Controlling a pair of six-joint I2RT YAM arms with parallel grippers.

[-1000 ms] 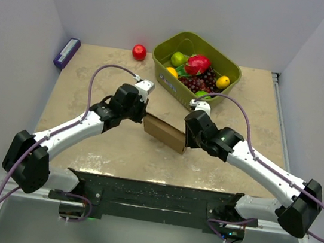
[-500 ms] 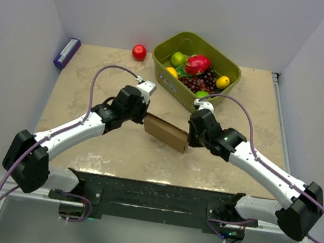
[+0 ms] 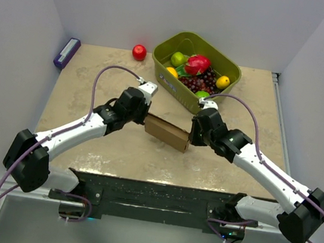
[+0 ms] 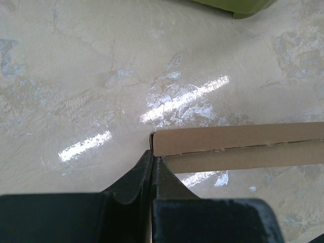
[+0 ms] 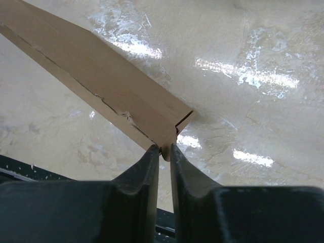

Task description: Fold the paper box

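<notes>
Overhead view: paper box (image 3: pixel 166 133), long and brown, with some depth, at mid-table (image 3: pixel 95 82) between the two arms, running from upper left to lower right. Left gripper (image 3: pixel 145 119) at its left end, right gripper (image 3: pixel 190 139) at its right end, each meeting the cardboard end-on. Whether the box rests on the surface or hangs above it, cannot tell. Green basket (image 3: pixel 160 58) of mixed fruit (image 3: pixel 198 64) stands just behind the box, apart from it. Red apple (image 3: pixel 139 52) left of the basket, purple block (image 3: pixel 66 52) at the far left edge against the wall. Left wrist view: left gripper (image 4: pixel 152 158) jaws pressed fully together, tips nipping the lower near corner of the paper box (image 4: pixel 238 147); the box stretches away to the right, showing a long seam along its length. Glossy marbled table (image 4: pixel 76 76) beyond, a corner of the green basket (image 4: pixel 238 5) at the top edge. Right wrist view: right gripper (image 5: pixel 165 154) jaws nearly together with a thin gap, and the pointed end of the paper box (image 5: pixel 101 86) sits in that gap, pinched. The box runs off to the upper left, its lower edge creased and slightly torn. Shiny table (image 5: pixel 253 126) behind it.
</notes>
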